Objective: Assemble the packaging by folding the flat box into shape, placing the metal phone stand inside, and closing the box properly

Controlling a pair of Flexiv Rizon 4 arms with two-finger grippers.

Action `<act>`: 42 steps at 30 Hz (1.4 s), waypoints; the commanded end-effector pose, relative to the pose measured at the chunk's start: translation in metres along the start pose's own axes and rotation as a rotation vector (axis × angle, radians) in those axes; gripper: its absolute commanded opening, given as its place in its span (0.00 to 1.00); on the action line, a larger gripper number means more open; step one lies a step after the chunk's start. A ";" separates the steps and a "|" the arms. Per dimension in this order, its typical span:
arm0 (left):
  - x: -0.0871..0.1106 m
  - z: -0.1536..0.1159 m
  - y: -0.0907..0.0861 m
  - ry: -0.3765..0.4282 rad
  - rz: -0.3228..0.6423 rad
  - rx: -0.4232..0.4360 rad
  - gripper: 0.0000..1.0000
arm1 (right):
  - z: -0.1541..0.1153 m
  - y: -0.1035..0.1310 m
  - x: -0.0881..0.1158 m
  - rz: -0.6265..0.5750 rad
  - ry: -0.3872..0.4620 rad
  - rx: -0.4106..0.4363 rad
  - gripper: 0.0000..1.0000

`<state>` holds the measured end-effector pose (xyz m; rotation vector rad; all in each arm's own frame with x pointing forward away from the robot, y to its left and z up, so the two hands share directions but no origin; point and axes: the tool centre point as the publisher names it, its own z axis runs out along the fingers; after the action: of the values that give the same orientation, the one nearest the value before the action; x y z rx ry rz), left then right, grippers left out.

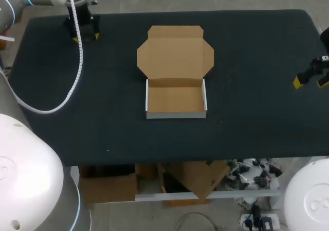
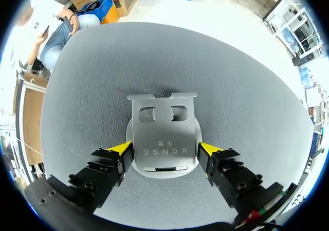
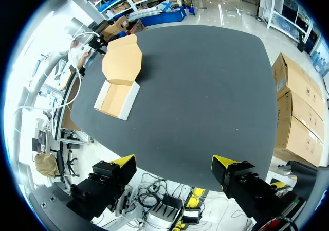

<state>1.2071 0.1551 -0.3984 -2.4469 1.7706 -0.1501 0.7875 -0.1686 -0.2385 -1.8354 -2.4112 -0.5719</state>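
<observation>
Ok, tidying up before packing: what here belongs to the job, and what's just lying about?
Job: cardboard box, lid open; phone stand, in the left tool.
Lying about: nothing on the table.

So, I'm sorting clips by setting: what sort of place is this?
Probably a robot-lab packaging bench: a dark table, an open cardboard box, and the left gripper gripping a metal phone stand.

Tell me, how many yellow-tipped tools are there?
2. The left tool grips the metal phone stand at the table's far left corner; the right tool hangs open by its right edge.
</observation>
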 end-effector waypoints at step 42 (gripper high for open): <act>-0.009 -0.026 0.027 0.012 0.037 0.054 0.00 | -0.001 0.000 0.000 0.001 -0.001 0.002 1.00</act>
<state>1.1962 0.1548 -0.3888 -2.4137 1.8179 -0.1616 0.7875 -0.1686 -0.2385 -1.8354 -2.4111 -0.5720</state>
